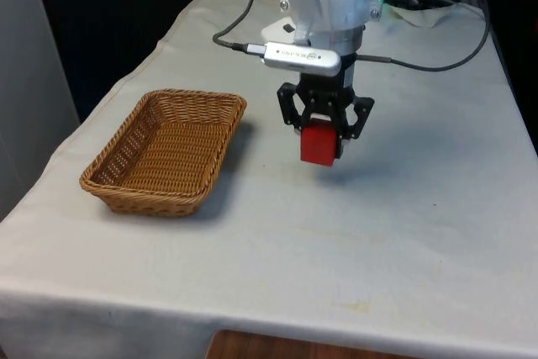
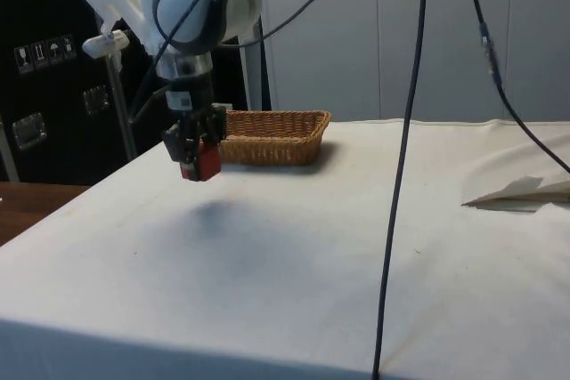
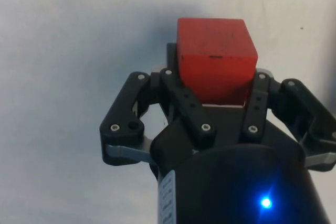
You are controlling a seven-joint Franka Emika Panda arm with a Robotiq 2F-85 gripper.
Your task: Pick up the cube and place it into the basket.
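Observation:
A red cube (image 1: 319,145) hangs above the white cloth, with my black gripper (image 1: 323,142) shut on it. From the side, the cube (image 2: 205,162) and gripper (image 2: 198,159) float clear of the table, a soft shadow beneath them. The wrist view has the cube (image 3: 215,59) clamped between the two fingers (image 3: 173,85), bare cloth below. A brown wicker basket (image 1: 134,136) stands empty at the front view's left of the gripper, a short gap apart; in the side view the basket (image 2: 276,135) lies beyond the gripper.
Black cables (image 2: 405,157) hang down from the arm across the side view. A folded piece of pale cloth or paper (image 2: 525,193) lies at the table's edge there. The table's front edge (image 1: 277,325) lies well below the gripper.

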